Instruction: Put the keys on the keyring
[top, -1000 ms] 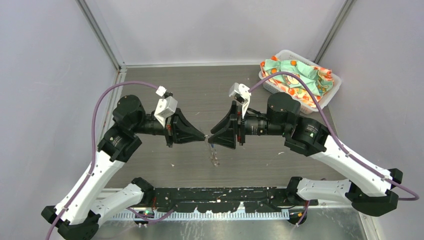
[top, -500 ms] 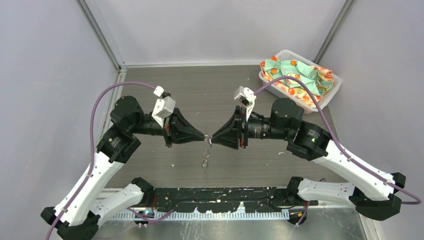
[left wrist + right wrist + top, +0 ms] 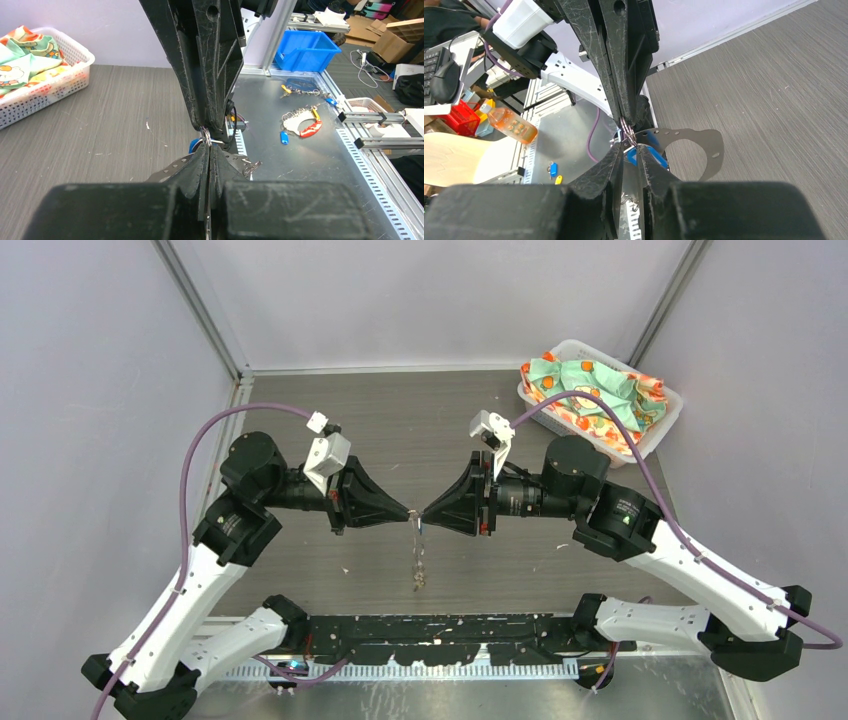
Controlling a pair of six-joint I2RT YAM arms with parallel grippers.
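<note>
My left gripper (image 3: 408,512) and right gripper (image 3: 426,515) meet tip to tip above the table's middle. The keyring (image 3: 418,565), a grey band loop with holes, hangs below them; it also shows in the left wrist view (image 3: 167,169) and the right wrist view (image 3: 704,142). The left gripper (image 3: 207,147) is shut on the keyring's small wire coil. A key with a blue head (image 3: 649,156) sits right at the tips of the right gripper (image 3: 630,147), whose jaws stand a narrow gap apart. The blue head (image 3: 195,145) peeks out beside the left fingers.
A white basket (image 3: 655,435) of patterned cloth stands at the table's far right corner. Beyond the near edge, on the metal shelf, lie other key bunches (image 3: 300,122) and small blue and yellow tags (image 3: 553,169). A blue bin (image 3: 305,50) sits farther off.
The right gripper's jaws have narrowed and its tips have stayed about level with the left gripper's tips. The hanging keyring has swung and now hangs straighter. The left arm has held still.
</note>
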